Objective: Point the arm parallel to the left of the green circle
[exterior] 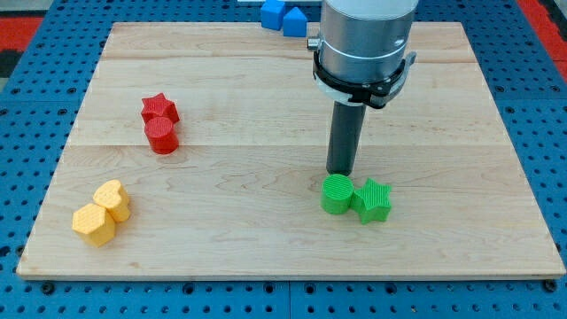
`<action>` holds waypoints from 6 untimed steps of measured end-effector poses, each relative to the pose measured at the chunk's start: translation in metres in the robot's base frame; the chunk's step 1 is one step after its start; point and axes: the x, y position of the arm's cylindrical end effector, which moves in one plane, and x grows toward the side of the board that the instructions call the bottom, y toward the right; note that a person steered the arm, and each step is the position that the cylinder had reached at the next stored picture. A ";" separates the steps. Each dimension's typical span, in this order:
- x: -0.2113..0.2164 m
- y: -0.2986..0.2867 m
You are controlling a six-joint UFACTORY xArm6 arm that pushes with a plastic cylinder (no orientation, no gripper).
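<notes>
The green circle block [337,195] lies on the wooden board [266,133], right of the middle, touching a green star block [375,199] on its right side. My tip [340,172] stands just above the green circle in the view, right at its top edge; I cannot tell if it touches. The rod hangs from the grey arm at the view's top.
A red star block [160,108] and a red circle block [162,136] sit together at the left. A yellow heart block [113,198] and a yellow hexagon block [94,224] sit at the bottom left. Two blue blocks [283,15] lie at the top edge.
</notes>
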 end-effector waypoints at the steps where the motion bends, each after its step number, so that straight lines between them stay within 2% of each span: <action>1: 0.000 0.000; 4: 0.018 -0.091; 6: 0.044 -0.088</action>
